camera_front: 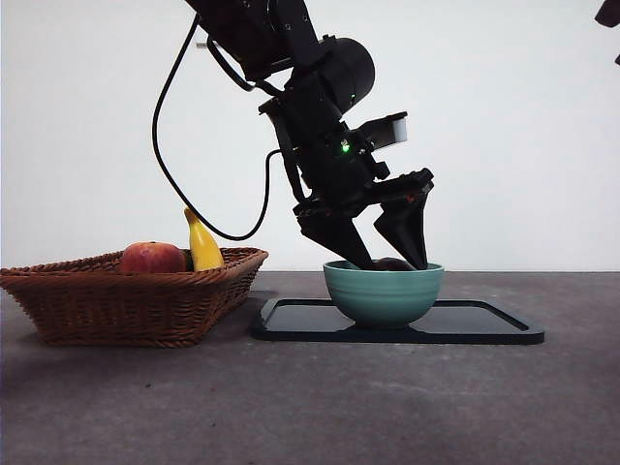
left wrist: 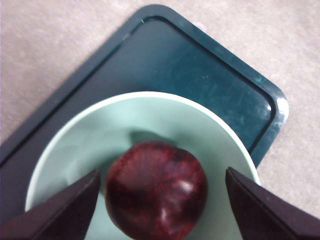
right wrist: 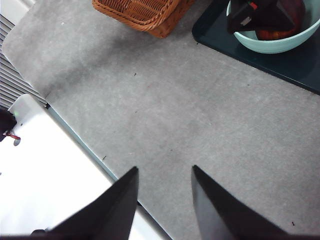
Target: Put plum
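Note:
The dark maroon plum [left wrist: 155,195] lies inside the pale green bowl [left wrist: 150,115], which stands on the dark tray [left wrist: 175,60]. My left gripper [left wrist: 162,171] is open, its jaws reaching down into the bowl on either side of the plum with a gap on each side. In the front view the left gripper [camera_front: 390,254] dips into the bowl [camera_front: 383,291] and only the top of the plum [camera_front: 392,263] shows above the rim. My right gripper [right wrist: 164,168] is open and empty above bare table, away from the bowl [right wrist: 270,46].
A wicker basket [camera_front: 126,300] stands left of the tray [camera_front: 484,325], holding a red-orange peach-like fruit [camera_front: 152,258] and a yellow banana [camera_front: 202,244]. The right arm shows only as a black tip [camera_front: 608,12] at the top right corner.

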